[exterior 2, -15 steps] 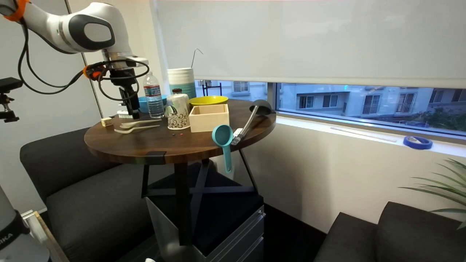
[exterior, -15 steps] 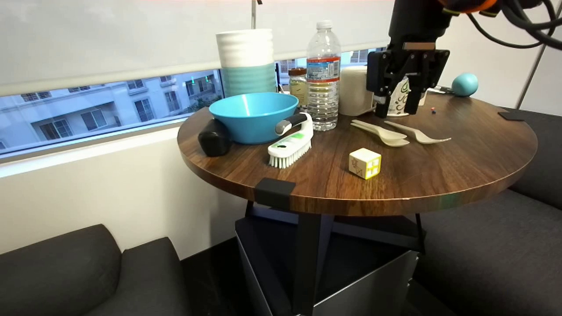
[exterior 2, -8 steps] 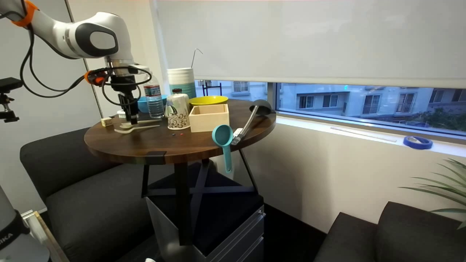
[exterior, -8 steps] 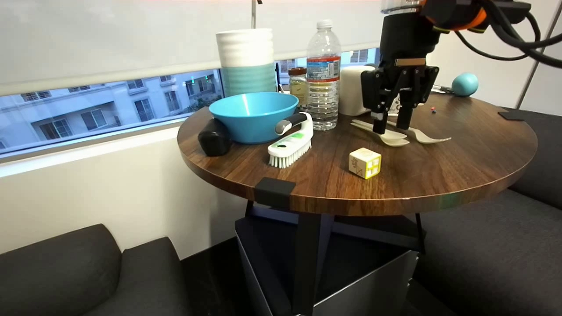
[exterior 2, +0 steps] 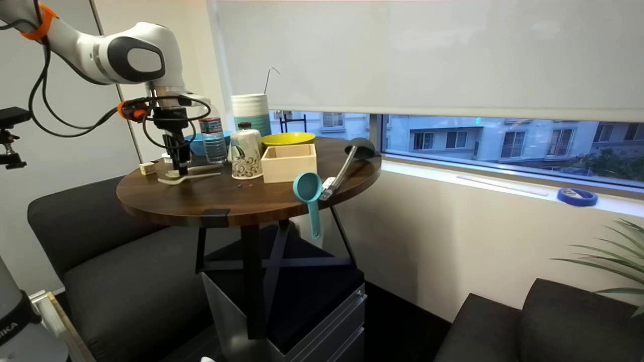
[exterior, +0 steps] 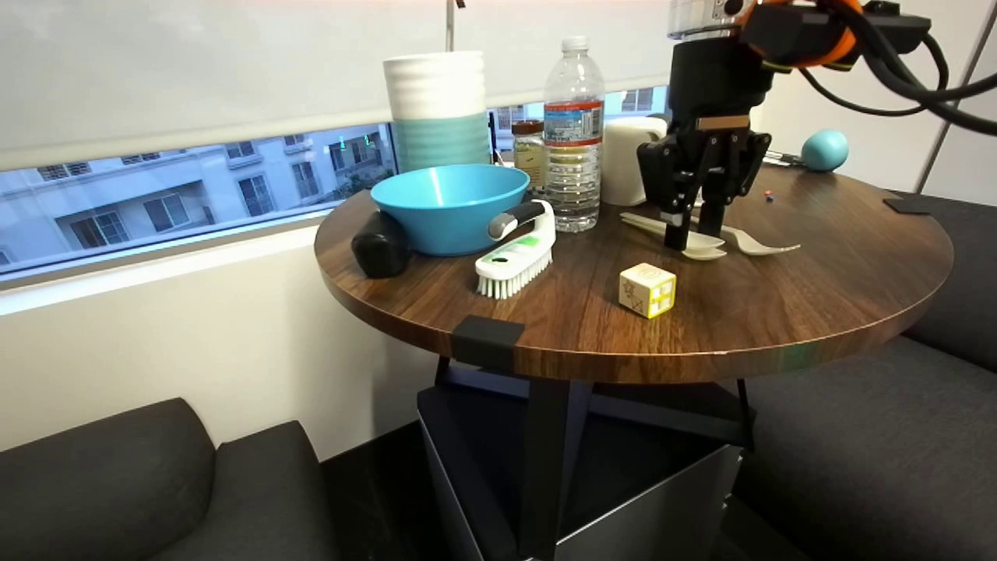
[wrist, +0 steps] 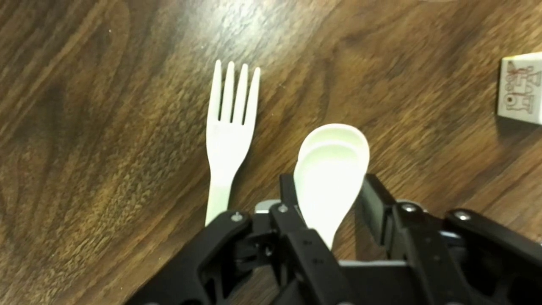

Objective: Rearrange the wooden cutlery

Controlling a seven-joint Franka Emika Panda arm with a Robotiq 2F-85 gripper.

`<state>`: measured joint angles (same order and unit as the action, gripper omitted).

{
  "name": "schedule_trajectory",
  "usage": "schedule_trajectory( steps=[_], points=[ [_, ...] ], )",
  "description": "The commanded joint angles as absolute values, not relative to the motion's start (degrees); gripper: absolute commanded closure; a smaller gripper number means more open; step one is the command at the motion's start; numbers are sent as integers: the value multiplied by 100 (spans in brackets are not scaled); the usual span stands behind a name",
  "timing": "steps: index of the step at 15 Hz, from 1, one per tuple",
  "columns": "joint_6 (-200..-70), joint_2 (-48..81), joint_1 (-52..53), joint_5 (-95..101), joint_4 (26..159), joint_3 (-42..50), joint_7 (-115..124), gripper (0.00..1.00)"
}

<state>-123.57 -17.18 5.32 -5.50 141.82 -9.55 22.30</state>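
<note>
Two overlapping spoons point(wrist: 332, 173) lie between the half-spread jaws of the gripper point(wrist: 329, 182); whether it grips them, I cannot tell. A fork point(wrist: 228, 142) lies beside the gripper.

In an exterior view, the surface point(exterior: 841, 288) offers wide free room from the fork point(exterior: 749, 242) to the right edge, so a hand could pass there. Toward the near edge, the cube point(exterior: 647, 290) is a small obstacle. Toward the left edge, the brush point(exterior: 516, 261), the bowl point(exterior: 448, 214) and the tall bottle point(exterior: 575, 140) stand in the way. In the wrist view, a narrow gap lies between the fork and the spoons point(wrist: 332, 178); one finger of the end effector point(wrist: 329, 186) takes part of it.
</note>
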Motion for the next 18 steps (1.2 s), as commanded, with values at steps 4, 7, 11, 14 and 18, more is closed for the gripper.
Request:
schedule_trajectory(
  steps=[4, 7, 11, 14, 18],
  points=[
    [-12194, -1610, 573, -656, 13978, -952, 2153, 67],
    [-12181, -1627, 568, -649, 13937, -948, 2155, 67],
    [-12180, -1652, 559, -647, 13905, -938, 2155, 69],
    [-12169, -1734, 544, -651, 13913, -915, 2159, 69],
    [-12096, -1987, 503, -659, 14028, -848, 2208, 71]
  ],
)
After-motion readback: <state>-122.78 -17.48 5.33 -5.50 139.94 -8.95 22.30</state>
